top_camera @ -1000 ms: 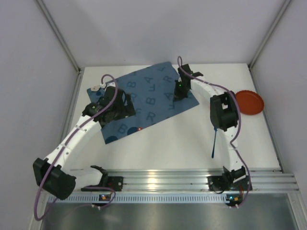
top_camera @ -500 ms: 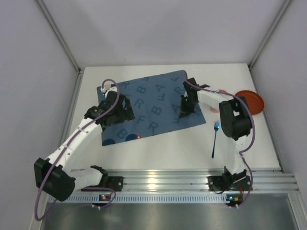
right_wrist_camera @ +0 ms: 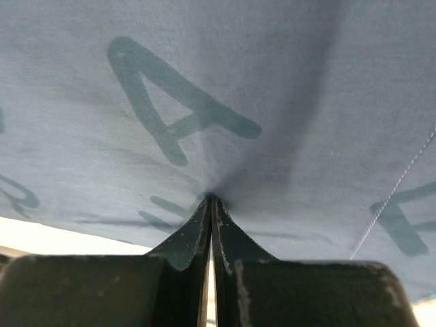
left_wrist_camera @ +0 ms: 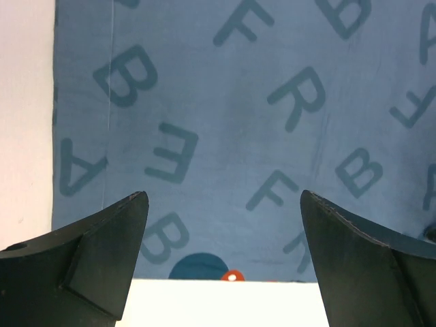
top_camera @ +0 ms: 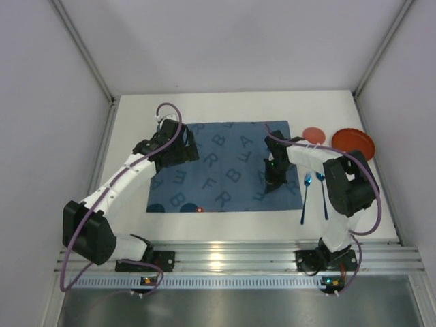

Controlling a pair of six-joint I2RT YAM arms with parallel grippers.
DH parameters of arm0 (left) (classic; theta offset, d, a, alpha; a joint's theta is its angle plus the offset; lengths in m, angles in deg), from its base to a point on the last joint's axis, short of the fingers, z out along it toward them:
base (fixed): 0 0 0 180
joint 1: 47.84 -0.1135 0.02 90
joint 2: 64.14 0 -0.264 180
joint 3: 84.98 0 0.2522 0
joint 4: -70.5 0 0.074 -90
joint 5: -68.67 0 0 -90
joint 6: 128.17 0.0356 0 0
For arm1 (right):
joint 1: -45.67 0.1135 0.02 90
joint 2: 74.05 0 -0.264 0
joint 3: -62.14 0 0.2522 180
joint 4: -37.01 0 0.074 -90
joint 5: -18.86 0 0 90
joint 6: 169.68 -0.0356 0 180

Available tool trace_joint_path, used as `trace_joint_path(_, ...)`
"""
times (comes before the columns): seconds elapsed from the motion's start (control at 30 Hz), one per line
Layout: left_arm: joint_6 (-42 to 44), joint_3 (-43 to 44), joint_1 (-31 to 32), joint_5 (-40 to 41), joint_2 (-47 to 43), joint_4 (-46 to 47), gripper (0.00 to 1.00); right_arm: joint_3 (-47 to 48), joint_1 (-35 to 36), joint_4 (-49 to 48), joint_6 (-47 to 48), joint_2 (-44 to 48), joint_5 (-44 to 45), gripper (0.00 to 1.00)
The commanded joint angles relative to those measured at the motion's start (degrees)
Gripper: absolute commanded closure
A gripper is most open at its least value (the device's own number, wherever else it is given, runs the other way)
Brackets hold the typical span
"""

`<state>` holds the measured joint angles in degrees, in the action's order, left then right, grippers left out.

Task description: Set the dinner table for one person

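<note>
Blue cloth mat (top_camera: 225, 170): spread on white counter (top_camera: 225, 109)
Left fingers (left_wrist_camera: 102, 245): wide apart above mat, holding nothing
Right fingers (right_wrist_camera: 187, 252): closed, pinching mat

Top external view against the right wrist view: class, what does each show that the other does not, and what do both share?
Only the top external view shows both arms, the open left gripper, two blue utensils to the right of the blue lettered mat, a red plate and a smaller red disc. Only the right wrist view shows the cloth puckering where the closed jaws pinch it. Both show the white table, that mat and the right gripper on it.
</note>
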<state>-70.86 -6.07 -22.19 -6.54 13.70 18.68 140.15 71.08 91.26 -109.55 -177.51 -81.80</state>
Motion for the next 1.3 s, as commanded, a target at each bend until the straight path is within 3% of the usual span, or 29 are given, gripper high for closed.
trace_joint_path(0.0,0.61,2.53,-0.16,-0.03,1.08,4.05,0.01,1.13,1.05,8.88,2.35,3.08,4.33,1.00)
trace_joint_path(0.1,-1.15,4.11,-0.16,2.87,2.31,3.09,0.01,8.50,1.40,16.09,4.72,6.33,5.47,1.00)
trace_joint_path(0.13,-1.32,5.07,-0.25,2.97,2.40,3.34,0.01,11.05,1.40,17.76,5.51,7.47,5.73,0.92)
trace_joint_path(0.2,0.42,5.69,-0.16,1.75,1.70,4.40,0.01,20.36,1.40,22.34,7.97,10.64,6.87,0.55)
trace_joint_path(0.23,0.87,5.78,-0.16,1.30,1.18,6.49,0.01,23.87,1.31,23.48,8.85,11.52,7.22,0.19)
trace_joint_path(0.27,1.83,5.52,-0.25,1.30,0.65,7.73,0.01,31.04,1.22,26.28,9.56,12.48,9.23,0.02)
trace_joint_path(0.37,-5.06,2.45,-2.00,1.39,-1.81,12.29,0.01,38.48,-0.97,28.76,8.08,14.24,13.46,0.00)
trace_joint_path(0.5,-10.28,-6.41,-10.70,-12.39,-4.89,24.41,0.01,36.83,-7.90,28.85,5.44,16.27,17.94,0.00)
trace_joint_path(0.53,-11.77,-8.52,-10.97,-13.37,-5.42,25.75,0.01,35.17,-13.05,29.81,4.30,16.10,18.82,0.00)
trace_joint_path(0.73,-10.03,-3.98,-10.62,-10.05,-1.30,17.95,0.01,27.87,-27.31,28.95,-0.98,13.29,13.04,0.01)
trace_joint_path(0.9,-6.78,-1.77,-10.53,-6.97,0.82,13.46,0.01,29.79,-31.03,27.63,-0.98,8.20,14.17,0.03)
trace_joint_path(1.27,-1.77,-1.78,-10.53,-7.40,1.96,12.84,0.01,33.22,-30.95,22.00,-1.95,-2.00,17.06,0.07)
